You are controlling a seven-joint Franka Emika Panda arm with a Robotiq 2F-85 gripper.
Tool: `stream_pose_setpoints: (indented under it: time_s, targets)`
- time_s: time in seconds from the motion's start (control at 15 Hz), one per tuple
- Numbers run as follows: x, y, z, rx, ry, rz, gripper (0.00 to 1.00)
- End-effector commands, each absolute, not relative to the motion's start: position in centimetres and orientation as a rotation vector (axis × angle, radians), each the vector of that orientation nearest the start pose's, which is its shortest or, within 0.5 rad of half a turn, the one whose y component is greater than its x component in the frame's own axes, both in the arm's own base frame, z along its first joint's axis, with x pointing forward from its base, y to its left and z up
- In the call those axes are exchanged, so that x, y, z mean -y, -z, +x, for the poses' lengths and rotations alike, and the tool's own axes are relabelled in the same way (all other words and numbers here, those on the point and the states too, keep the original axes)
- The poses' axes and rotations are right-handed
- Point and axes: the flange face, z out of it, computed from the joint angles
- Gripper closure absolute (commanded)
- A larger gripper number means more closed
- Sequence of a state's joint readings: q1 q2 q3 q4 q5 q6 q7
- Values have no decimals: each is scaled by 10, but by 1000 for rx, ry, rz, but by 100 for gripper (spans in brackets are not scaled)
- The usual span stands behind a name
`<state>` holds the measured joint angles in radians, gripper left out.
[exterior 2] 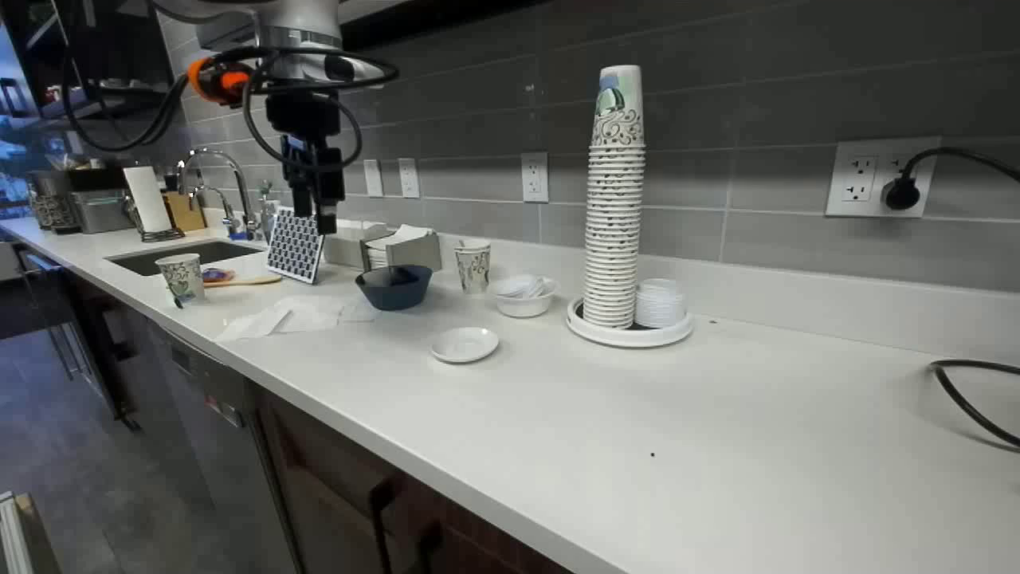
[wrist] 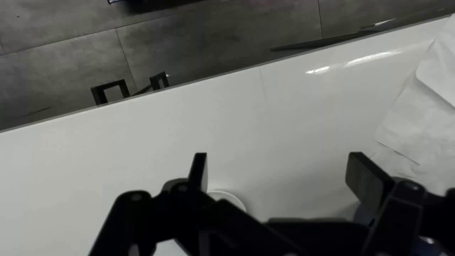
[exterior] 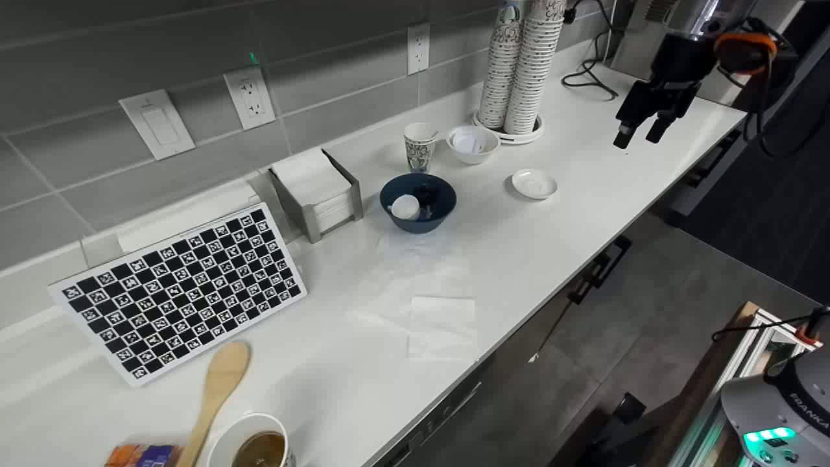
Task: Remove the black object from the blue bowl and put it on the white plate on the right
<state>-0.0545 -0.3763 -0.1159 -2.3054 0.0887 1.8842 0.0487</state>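
1. "FRANKA" reads clearly on the grey robot base [exterior: 755,399], far below the hand [exterior: 640,133] in an exterior view.
2. Farther from the hand than the blue bowl [exterior: 420,226], the checkered board [exterior: 181,292] carries tiny printed markers; any print on the orange and purple packet [exterior: 139,456] is too blurred to read.
3. The paper cups [exterior: 528,71], in 2 tall stacks well apart from the hand, bear a scroll pattern.
4. The hand hangs above the worktop [wrist: 213,124], its 2 fingers [wrist: 366,181] spread wide, with nothing held.
5. The black object [exterior: 425,192] lies inside the blue bowl, lower than the hand and apart from its fingers; its outline merges with the dark interior. A round white item [exterior: 406,207] sits near it.
6. The white plate [exterior: 535,184] also lies lower than the hand; in the wrist view, 1 finger hides part of it, and a sliver of the bowl shows by the opposite finger.
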Motion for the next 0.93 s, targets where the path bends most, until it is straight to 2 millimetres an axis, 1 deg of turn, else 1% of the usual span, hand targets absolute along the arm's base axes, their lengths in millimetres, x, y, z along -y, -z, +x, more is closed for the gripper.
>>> stream_pose_setpoints:
  time_s: [0.0, 0.33, 0.4, 0.47, 0.53, 0.67, 0.8, 0.87]
  targets:
    - [70, -489, 427, -359, -63, -2991, 0]
    - [70, -489, 427, -359, -63, -2991, 0]
    - [60, -486, 429, -350, -50, -2998, 0]
    - [33, -480, 432, -288, -43, -2982, 0]
    - [12, -477, 437, -277, -5, -2997, 0]
    - [-39, -470, 452, -266, 129, -2969, 0]
    - [-87, -464, 478, -299, 303, -2948, 0]
    - [-110, -456, 490, -301, 378, -2944, 0]
